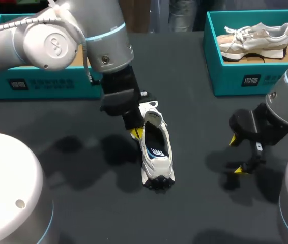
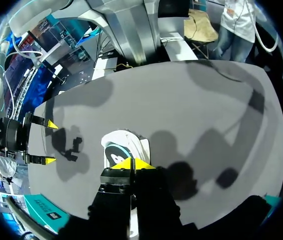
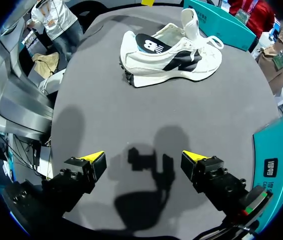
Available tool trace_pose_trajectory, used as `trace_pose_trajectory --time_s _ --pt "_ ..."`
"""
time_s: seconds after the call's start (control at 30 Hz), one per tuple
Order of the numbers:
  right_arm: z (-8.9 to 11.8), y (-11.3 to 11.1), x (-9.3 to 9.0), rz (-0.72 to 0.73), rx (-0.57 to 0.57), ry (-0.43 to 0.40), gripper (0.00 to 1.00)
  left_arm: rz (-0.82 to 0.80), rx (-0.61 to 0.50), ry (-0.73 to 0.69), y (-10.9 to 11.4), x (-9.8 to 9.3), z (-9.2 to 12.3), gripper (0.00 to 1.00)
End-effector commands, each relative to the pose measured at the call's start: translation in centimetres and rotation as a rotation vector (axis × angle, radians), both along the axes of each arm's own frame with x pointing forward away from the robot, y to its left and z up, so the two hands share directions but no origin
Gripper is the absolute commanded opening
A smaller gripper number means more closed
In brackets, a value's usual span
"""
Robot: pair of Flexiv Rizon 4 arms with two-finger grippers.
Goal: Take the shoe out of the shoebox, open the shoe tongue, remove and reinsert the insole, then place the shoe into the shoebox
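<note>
The shoe (image 1: 156, 152) is stood upright on the counter (image 1: 73, 122), its collar pinched by the clenched left claw (image 1: 136, 133), apparently for steadying. The right claw (image 1: 237, 155) is held released, well apart.

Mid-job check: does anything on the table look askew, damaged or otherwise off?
Nothing stands out. The white shoe stands upright on its sole on the table, with its tongue raised and the insole seated inside. The other shoe lies in the right shoebox. The right gripper hangs open, apart from the white shoe.

Bare table (image 1: 200, 127) between shoe (image 1: 155, 152) and right gripper (image 1: 237, 155).
</note>
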State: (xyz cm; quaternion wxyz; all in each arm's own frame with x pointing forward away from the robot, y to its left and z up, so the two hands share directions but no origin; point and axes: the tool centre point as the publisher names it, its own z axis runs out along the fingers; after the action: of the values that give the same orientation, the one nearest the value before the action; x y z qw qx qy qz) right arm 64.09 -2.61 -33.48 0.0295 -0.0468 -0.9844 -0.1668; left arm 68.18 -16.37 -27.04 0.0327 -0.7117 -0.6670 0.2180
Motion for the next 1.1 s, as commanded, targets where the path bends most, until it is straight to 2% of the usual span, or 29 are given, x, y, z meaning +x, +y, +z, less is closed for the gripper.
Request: trace_pose_trajectory --time_s 0.03,0.3,0.5,1.1 --pt "0.6 -1.0 -1.0 -0.002 0.015 -0.016 1.0 -0.061 0.108 -0.01 -1.4 0.5 -0.8 0.0" --pt "0.6 -1.0 -1.0 -0.002 0.015 -0.016 1.0 -0.061 0.108 -0.01 -1.4 0.5 -0.8 0.0" --pt "0.6 -1.0 -1.0 -0.002 0.015 -0.016 1.0 -0.071 0.157 -0.048 -2.2 0.2 -2.8 0.0" --pt "0.6 -1.0 -1.0 -0.002 0.015 -0.016 1.0 -0.092 0.262 -0.089 -2.6 0.6 -6.3 0.0"
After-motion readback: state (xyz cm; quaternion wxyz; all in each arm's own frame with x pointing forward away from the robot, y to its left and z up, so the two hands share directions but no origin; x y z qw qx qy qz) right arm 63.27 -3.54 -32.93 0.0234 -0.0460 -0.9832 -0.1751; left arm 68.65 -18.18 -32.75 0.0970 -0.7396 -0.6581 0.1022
